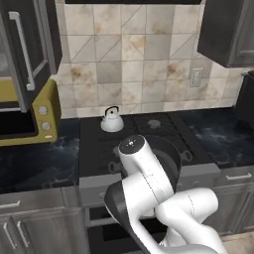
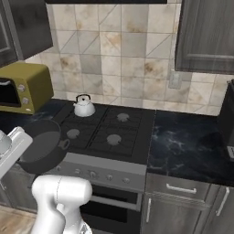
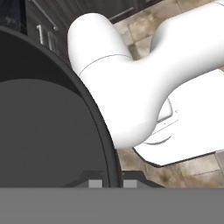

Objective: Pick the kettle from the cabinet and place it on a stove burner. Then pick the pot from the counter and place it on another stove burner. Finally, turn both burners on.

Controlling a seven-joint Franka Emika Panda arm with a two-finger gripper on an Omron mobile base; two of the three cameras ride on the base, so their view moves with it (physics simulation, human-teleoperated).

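With the small silver-white kettle [image 1: 112, 120] on a rear burner, I have the wide dark grey metal pot [image 2: 43, 147] pinched at its rim by the gripper [image 3: 106, 183]; next I must carry it over a free burner [image 2: 114, 139].

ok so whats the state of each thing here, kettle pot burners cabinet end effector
kettle: upright on the rear left burner
pot: held off the stove's front left edge, tilted, lidless, empty
end effector: shut on the pot's rim
free burners: bare, no flame showing
cabinet: door open
microwave: door closed
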